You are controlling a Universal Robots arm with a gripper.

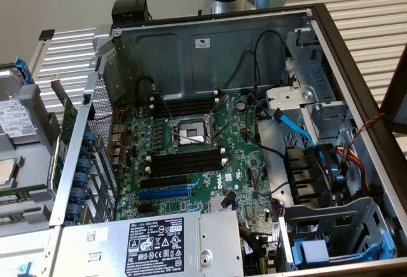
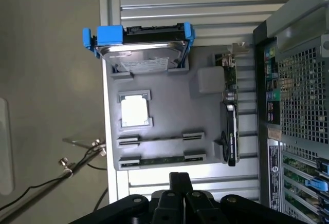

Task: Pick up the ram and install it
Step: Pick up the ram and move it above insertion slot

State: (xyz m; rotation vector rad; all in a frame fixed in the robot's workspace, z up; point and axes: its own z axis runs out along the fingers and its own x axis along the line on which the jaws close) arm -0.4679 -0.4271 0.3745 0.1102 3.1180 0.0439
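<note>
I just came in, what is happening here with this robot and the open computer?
The robot arm's hand is shut and empty, above a grey tray of parts beside the open computer case. The ram lies in its holder on the tray, nearest the hand. The black memory slots on the motherboard are empty.

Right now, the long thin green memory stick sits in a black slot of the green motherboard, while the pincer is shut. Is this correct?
No. In the exterior view the long black slots on the green motherboard are empty; the wrist view shows the thin green memory stick lying in the grey tray. The pincer is shut.
</note>
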